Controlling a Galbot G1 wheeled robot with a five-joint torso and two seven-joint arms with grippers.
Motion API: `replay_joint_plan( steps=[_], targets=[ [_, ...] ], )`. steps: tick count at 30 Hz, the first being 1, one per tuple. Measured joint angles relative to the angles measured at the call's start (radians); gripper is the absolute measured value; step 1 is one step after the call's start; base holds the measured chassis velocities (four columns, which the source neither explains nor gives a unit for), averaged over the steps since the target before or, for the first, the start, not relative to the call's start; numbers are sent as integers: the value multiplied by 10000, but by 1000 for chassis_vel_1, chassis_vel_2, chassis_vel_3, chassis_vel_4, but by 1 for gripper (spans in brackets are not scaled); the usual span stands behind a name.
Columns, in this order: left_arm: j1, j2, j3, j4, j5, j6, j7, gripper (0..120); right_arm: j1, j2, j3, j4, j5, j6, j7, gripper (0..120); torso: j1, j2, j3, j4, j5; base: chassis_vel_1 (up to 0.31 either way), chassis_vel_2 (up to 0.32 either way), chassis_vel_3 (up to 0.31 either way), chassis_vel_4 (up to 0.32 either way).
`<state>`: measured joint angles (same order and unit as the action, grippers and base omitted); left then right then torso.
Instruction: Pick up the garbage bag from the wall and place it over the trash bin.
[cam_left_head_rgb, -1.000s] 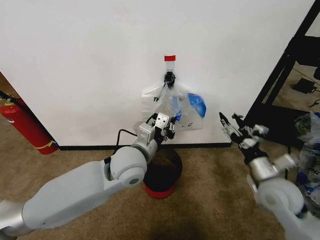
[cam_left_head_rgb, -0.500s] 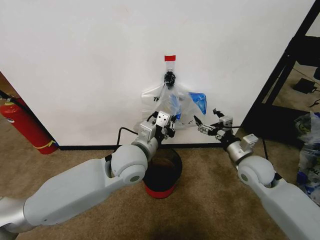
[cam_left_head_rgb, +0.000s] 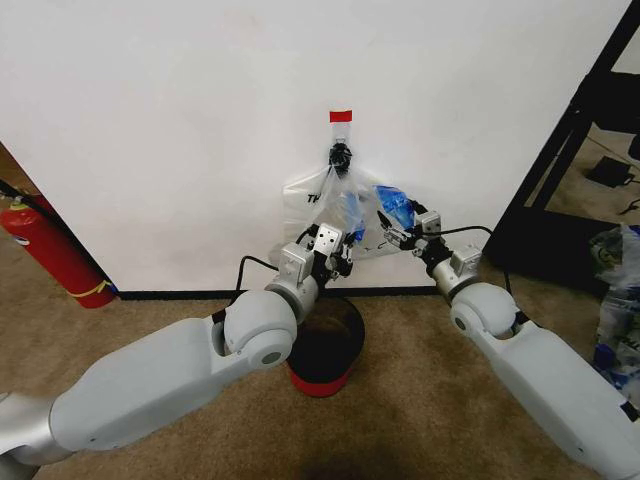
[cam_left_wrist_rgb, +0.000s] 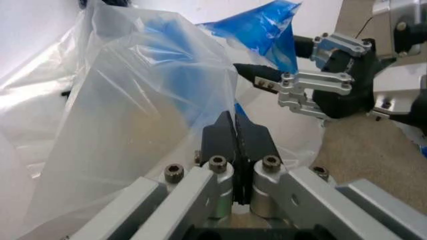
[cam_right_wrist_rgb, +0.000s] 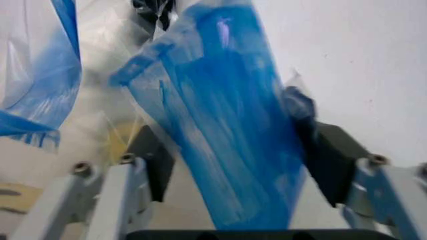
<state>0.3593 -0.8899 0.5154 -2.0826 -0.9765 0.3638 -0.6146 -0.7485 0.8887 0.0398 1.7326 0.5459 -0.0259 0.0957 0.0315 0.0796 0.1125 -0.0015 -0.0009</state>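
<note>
Left gripper (cam_left_wrist_rgb: 235, 131) pinches garbage bag (cam_left_head_rgb: 345, 215); right gripper (cam_right_wrist_rgb: 233, 165), spread, apparently straddles its blue patch.

Brown carpet floor (cam_left_head_rgb: 420, 380) carries the trash bin (cam_left_head_rgb: 325, 352) and a red fire extinguisher (cam_left_head_rgb: 50, 252).

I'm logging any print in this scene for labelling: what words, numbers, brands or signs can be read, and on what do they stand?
Nothing can be read in full.
Dark print on the thin see-through plastic garbage bag hanging on the white wall: starts with something like "T", too blurred and crumpled to read.
Red fire extinguisher, yellow band: no legible text.
</note>
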Motion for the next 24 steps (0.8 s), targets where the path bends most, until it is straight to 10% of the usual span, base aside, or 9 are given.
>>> replay_joint_plan(
  steps=[15,24],
  targets=[
    [72,39,15,-57,13,-5,-20,0,-1382,-329,852,1152,54,-105,203,4,0,0,-1,1,0,0,0,0,0],
    [348,319,-48,-530,18,-14,-47,0,-2447,-330,1625,1858,192,-88,272,0,0,0,-1,2,-1,0,0,0,0]
  ],
)
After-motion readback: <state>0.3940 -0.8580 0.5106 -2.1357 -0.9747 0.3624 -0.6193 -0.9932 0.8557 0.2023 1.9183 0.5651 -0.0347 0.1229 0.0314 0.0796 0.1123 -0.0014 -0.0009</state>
